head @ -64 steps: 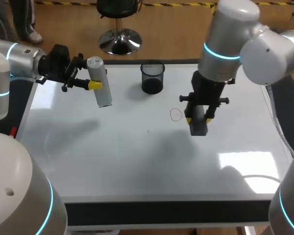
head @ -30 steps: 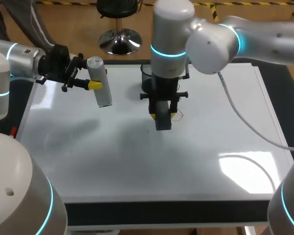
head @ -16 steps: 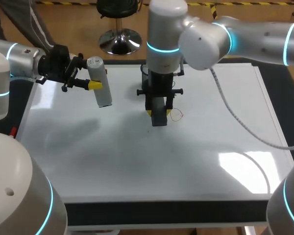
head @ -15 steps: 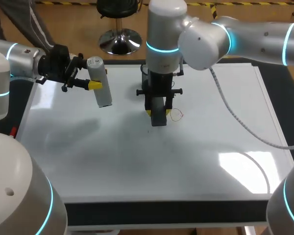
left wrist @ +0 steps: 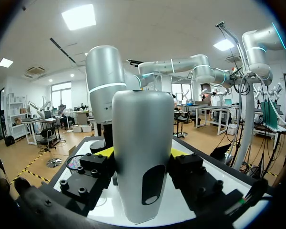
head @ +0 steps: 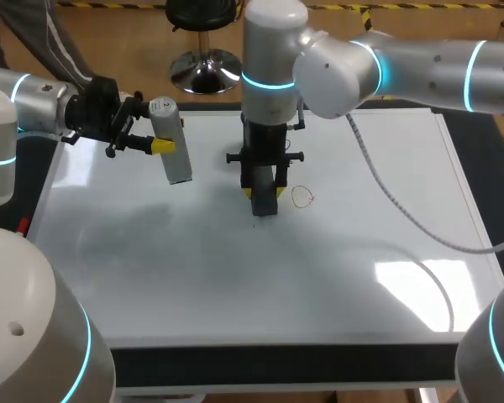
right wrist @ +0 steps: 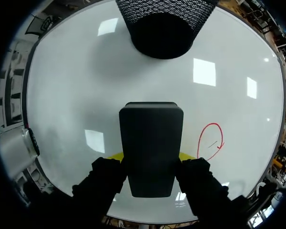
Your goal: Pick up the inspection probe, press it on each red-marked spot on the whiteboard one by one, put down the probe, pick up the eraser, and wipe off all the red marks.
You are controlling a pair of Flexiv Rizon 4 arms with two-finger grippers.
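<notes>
Right jaws: narrow, clamped from both sides on the dark rectangular block eraser (right wrist: pixel 151 148), yellow tips just showing either side of it. Left jaws: closed around the silver-grey cylindrical inspection probe (head: pixel 173 143), held upright in the air over the board's far left corner, not set down.

Right arm (head: pixel 361 71) comes in from the right and reaches past the middle. The eraser hangs end-down, low on the glossy white whiteboard (head: pixel 235 285). Contact with the board cannot be confirmed. The hand-drawn red ring (head: pixel 301 196) lies just beside the eraser, not under it. It looks whole, with a thin short stroke inside it.

Judged step: wiping, ring not yet taken off.

Risks:
- A stroke running alongside the ring rather than across it would leave an arc or a smear.
- If the block sits tilted, only an edge would wipe.
- Too much downward load could slide the block up between the jaws.
- The black mesh cup (right wrist: pixel 164 24) stands ahead of the eraser, so a long forward stroke could knock it.
- The grey cable (head: pixel 403 210) off the right arm trails over the board and may drag through the mark.

Surface: smooth and shiny, with light patches reflected on it. It probably offers little friction. Bench edge dark at the near side.

Working room: the probe is well apart from the eraser, and the cup is the nearest obstacle.
</notes>
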